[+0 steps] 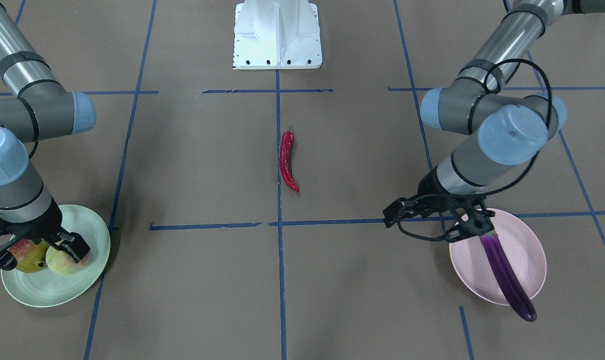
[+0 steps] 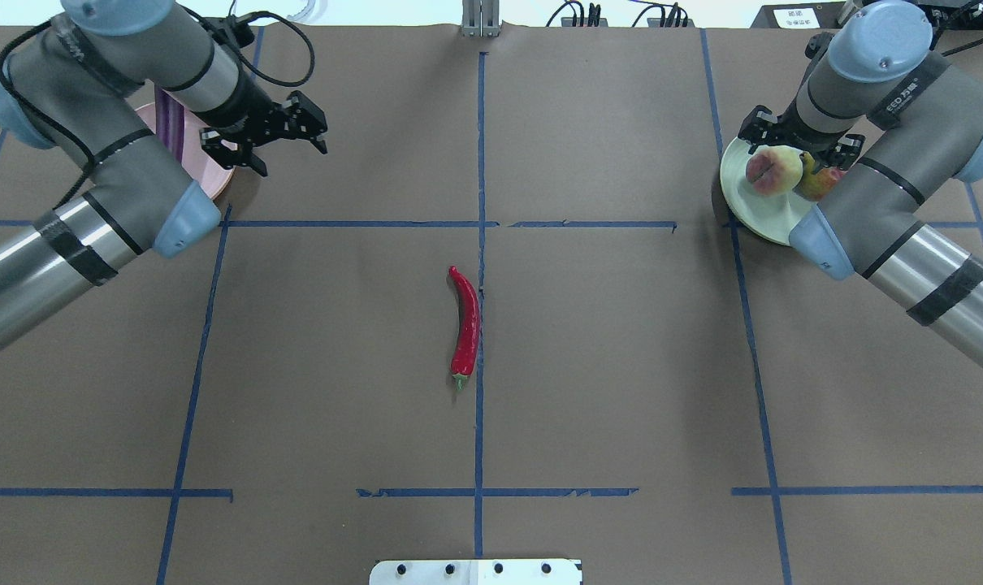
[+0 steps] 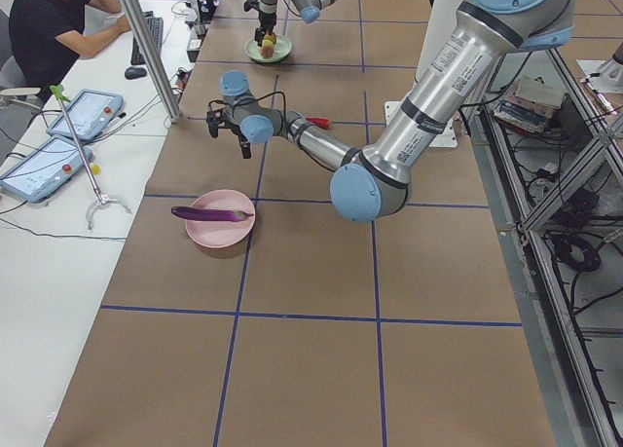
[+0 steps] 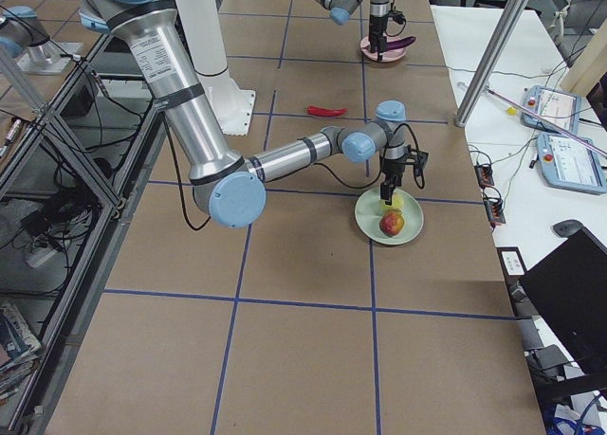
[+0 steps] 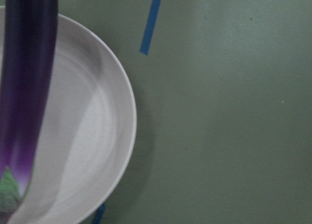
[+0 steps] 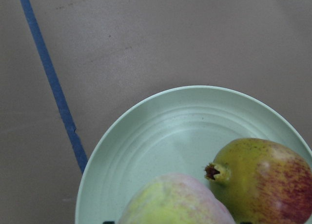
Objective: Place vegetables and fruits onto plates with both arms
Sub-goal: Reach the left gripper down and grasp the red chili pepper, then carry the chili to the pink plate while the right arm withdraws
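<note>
**Pink plate** [image 1: 531, 260]: round, matte and shallow, at the left arm's end of the table.
- It holds the eggplant [image 1: 505, 272], long, slim and glossy purple. The pale-green cap lies toward the robot, and the blunt tip overhangs the rim on the operators' side.
- My left wrist feed shows faint rings in the plate's floor. The overhead feed hides most of this plate behind the arm.

**Left gripper** [image 1: 470, 227]: black, jaws parted, nothing between them. From the front I read it as sitting over the bare table beside the plate. The left side view shows it raised clear of the plate.

**Green plate** [image 1: 52, 295]: pale mint, the same shape, with concentric ridges.
- It holds the pomegranate [image 1: 25, 254], yellow-green flecked with red, its crown turned toward the peach [image 1: 62, 264].
- The peach is pale green with a pink blush. The two fruits lie just beside each other; I cannot tell whether they touch.

**Right gripper** [image 1: 55, 246]: low over the peach, jaws spread wider than the fruit, gripping nothing I can see.

**Chili** [image 1: 286, 162]: curved and shiny red, on the bare brown table [image 1: 192, 165] at centre. It lies along a blue tape line [image 1: 278, 280], well apart from both plates.
</note>
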Available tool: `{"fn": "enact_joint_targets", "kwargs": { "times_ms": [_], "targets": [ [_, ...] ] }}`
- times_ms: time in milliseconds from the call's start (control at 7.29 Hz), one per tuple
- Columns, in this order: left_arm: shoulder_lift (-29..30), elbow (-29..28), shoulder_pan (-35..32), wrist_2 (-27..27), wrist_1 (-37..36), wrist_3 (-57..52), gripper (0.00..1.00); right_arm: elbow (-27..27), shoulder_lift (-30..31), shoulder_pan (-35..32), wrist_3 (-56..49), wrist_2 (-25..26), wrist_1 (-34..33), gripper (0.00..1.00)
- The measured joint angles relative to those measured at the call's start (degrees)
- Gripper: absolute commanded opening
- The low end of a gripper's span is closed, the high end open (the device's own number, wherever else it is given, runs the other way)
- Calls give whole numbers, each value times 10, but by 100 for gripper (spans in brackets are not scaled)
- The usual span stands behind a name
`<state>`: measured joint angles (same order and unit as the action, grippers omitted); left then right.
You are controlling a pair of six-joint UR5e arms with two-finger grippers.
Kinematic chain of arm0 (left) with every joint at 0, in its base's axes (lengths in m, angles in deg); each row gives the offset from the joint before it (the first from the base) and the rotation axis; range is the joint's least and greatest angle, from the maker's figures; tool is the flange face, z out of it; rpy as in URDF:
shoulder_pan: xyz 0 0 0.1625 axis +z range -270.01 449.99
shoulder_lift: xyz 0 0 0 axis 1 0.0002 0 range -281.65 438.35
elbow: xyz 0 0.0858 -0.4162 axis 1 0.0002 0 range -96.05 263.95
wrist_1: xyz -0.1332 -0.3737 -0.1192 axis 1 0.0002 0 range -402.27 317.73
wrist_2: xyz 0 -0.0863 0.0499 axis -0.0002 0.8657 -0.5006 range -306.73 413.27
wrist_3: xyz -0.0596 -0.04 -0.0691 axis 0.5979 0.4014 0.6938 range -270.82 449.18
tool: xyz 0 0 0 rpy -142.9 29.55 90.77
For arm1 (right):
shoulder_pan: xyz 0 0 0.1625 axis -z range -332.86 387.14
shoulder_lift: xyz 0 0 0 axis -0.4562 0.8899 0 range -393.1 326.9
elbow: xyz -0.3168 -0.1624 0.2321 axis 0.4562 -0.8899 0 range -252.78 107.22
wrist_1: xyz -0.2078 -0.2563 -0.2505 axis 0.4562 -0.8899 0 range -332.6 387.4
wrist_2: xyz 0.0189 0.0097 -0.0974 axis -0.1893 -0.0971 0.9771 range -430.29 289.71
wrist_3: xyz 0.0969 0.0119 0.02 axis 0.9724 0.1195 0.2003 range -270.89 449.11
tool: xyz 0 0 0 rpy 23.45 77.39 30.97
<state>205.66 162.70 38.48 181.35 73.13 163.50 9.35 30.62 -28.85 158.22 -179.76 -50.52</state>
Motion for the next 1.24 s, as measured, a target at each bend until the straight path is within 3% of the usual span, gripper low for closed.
{"fn": "enact_joint_targets", "kwargs": {
  "times_ms": [275,686,824,961,1098,1235],
  "targets": [
    [10,47,85,-39,20,35,100,37,1,-3,1,-37,-1,100],
    [37,75,226,-201,-43,-1,95,81,2,-4,6,-71,-6,100],
    [42,76,245,-232,-84,-45,81,84,2,-4,7,-73,-6,100],
    [45,75,260,-246,-110,-74,55,87,1,-4,7,-74,-6,100],
    [47,74,271,-252,-121,-86,23,92,1,-5,7,-75,-7,100],
    [53,75,277,-253,-125,-90,2,95,0,-8,8,-77,-7,100]
  ]
}}
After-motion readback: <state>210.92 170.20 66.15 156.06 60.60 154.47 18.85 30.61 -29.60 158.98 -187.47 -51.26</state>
